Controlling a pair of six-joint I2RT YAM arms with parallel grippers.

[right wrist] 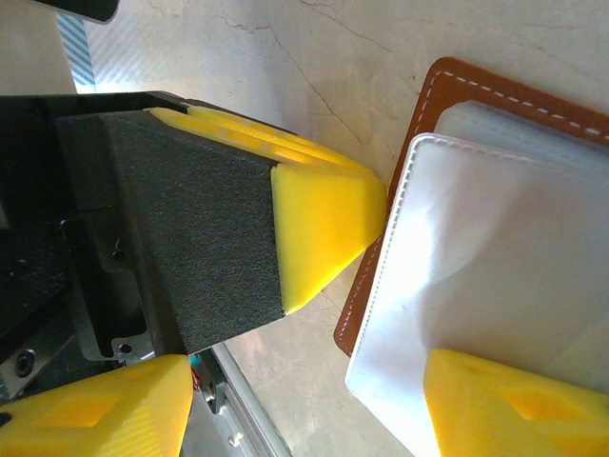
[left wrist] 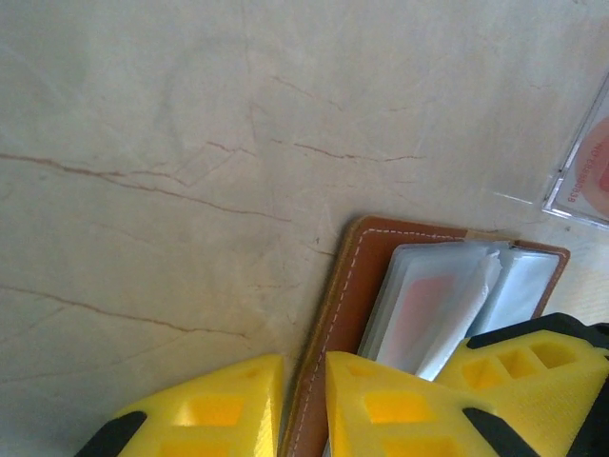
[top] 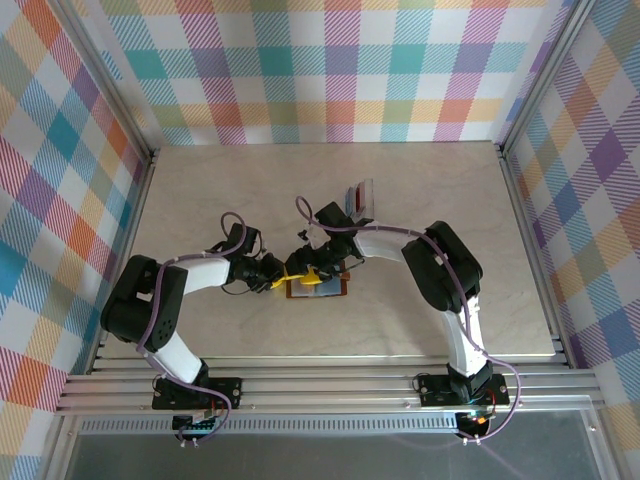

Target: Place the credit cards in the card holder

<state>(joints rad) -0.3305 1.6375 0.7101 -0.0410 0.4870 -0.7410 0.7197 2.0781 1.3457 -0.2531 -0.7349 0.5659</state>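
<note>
The brown card holder [top: 318, 289] lies open on the table, clear pockets up. My left gripper [left wrist: 304, 419] is slightly open around its stitched left edge [left wrist: 328, 324], the leather between the yellow fingers. A reddish card [left wrist: 433, 305] shows through one clear pocket. My right gripper [right wrist: 304, 409] stands open over the card holder [right wrist: 447, 86]; one fingertip [right wrist: 514, 400] rests on the top pocket sheet [right wrist: 476, 257], the other finger [right wrist: 95, 409] hangs off the wallet's side. More credit cards [top: 353, 197], red and blue, stand in a clear tray behind.
The clear plastic tray [left wrist: 582, 157] sits just beyond the wallet's far corner. The left arm's black and yellow gripper body [right wrist: 219, 219] touches the wallet's edge close to my right fingers. Aluminium rails [top: 320, 385] run along the near edge.
</note>
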